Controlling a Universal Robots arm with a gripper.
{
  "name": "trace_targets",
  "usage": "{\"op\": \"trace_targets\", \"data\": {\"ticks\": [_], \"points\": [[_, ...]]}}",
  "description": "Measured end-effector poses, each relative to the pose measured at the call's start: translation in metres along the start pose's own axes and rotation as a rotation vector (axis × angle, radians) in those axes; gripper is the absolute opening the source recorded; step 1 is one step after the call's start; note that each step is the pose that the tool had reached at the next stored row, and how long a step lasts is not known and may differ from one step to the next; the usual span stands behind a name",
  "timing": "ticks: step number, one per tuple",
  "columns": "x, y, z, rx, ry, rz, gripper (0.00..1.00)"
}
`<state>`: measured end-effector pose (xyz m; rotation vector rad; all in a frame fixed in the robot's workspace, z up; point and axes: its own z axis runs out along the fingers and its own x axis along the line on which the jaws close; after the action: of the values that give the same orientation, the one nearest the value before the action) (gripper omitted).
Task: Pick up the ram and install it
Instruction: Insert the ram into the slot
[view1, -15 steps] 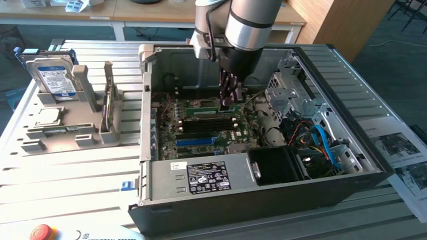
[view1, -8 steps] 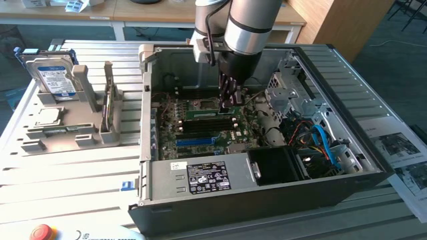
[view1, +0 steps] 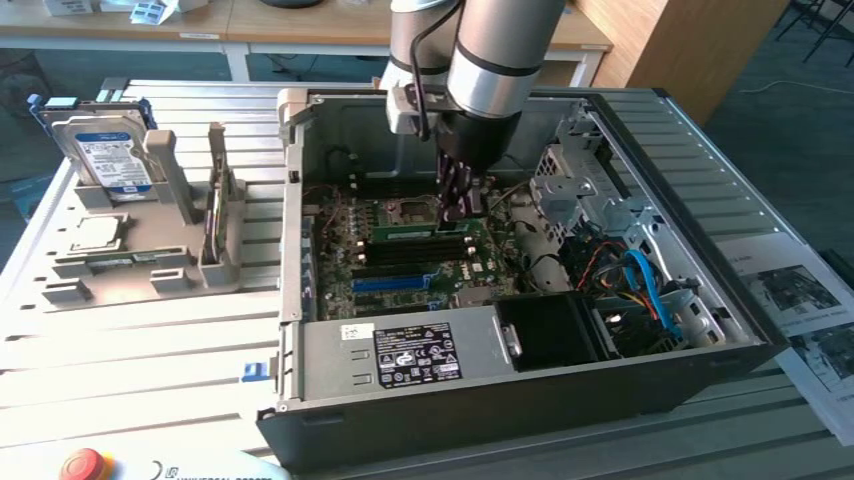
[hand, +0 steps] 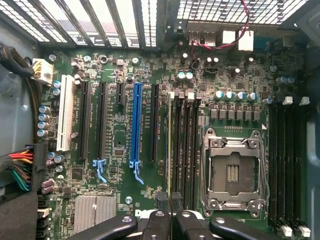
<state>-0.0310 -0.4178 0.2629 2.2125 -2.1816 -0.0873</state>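
The ram (hand: 169, 145) is a thin green stick seen edge-on, standing upright along the first black memory slot beside the CPU socket (hand: 232, 172). My gripper (hand: 169, 201) is shut on one end of it, one black fingertip on each flat side. In the exterior view the gripper (view1: 458, 208) reaches straight down into the open computer case (view1: 534, 400), and the ram (view1: 424, 231) shows as a green strip on the motherboard just beside the fingers. I cannot tell whether the ram is pressed fully into the slot.
A long blue slot (hand: 136, 125) and black expansion slots lie beside the memory slots. More black slots (hand: 287, 160) sit past the socket. The power supply (view1: 400, 355), drive cage (view1: 587, 190) and cables (view1: 641, 285) crowd the case. A grey fixture with a hard drive (view1: 114, 150) stands on the exterior view's left.
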Motion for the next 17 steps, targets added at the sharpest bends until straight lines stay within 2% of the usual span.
{"op": "trace_targets", "data": {"ticks": [12, 17], "points": [[0.0, -0.0007, 0.0118, 0.0013, 0.0, 0.0, 0.12], [0.0, -0.0007, 0.0122, 0.0014, 0.0001, 0.0, 0.12]]}}
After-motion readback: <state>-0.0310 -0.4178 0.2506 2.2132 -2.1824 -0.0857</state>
